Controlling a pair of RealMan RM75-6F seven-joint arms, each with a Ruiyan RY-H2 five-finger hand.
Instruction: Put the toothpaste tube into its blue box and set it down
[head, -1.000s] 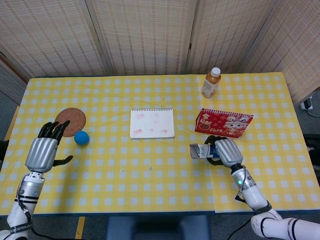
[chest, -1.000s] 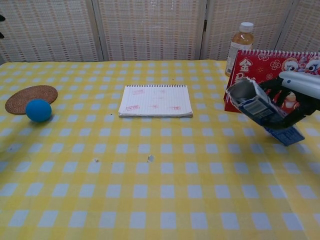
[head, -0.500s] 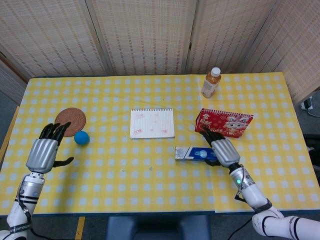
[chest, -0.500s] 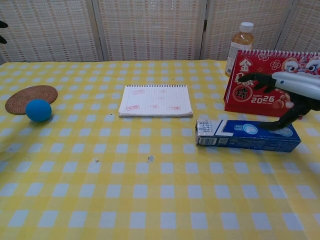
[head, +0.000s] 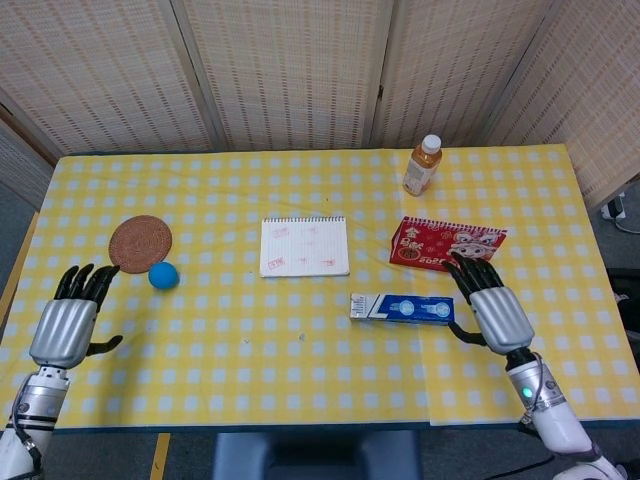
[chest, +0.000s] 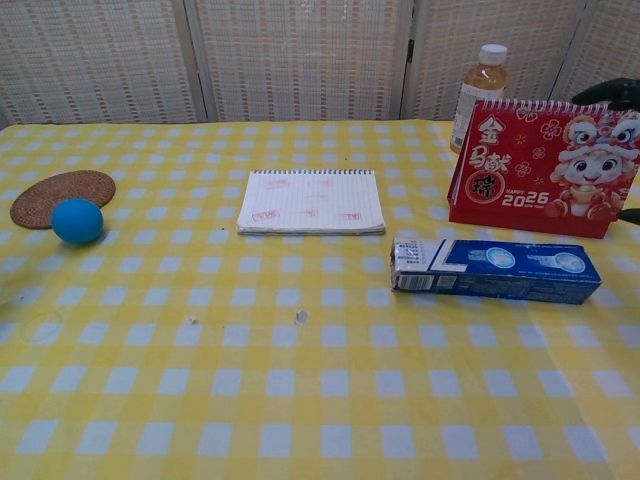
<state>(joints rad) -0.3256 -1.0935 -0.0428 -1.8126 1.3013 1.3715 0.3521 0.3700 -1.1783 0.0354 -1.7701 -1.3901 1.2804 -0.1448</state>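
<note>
- At the table's left edge, the left hand (head: 64, 330) hovers with fingers spread and palm empty, well apart from the task's thing.
- A blue ball (head: 163, 275) sits just beside a round woven coaster (head: 140, 243) on the yellow checked tablecloth (head: 250, 370), both near the left hand's fingertips.
- A spiral notepad (head: 304, 246) lies flat at mid-table, up and to the left of the box.
- The blue toothpaste box (head: 402, 308) lies flat on the cloth right of centre, its long axis running left to right across the table; its flapped end (chest: 410, 266) points toward the left hand's side, the other end toward the right hand. Whether the tube is inside cannot be told.
- Just behind the box stands a red desk calendar (chest: 545, 168), close to it but apart; a capped drink bottle (head: 422, 165) stands farther back.
- The right hand (head: 492, 308) is beside the box's right end, fingers spread, holding nothing and apart from the box; only dark fingertips show at the chest view's right edge.
</note>
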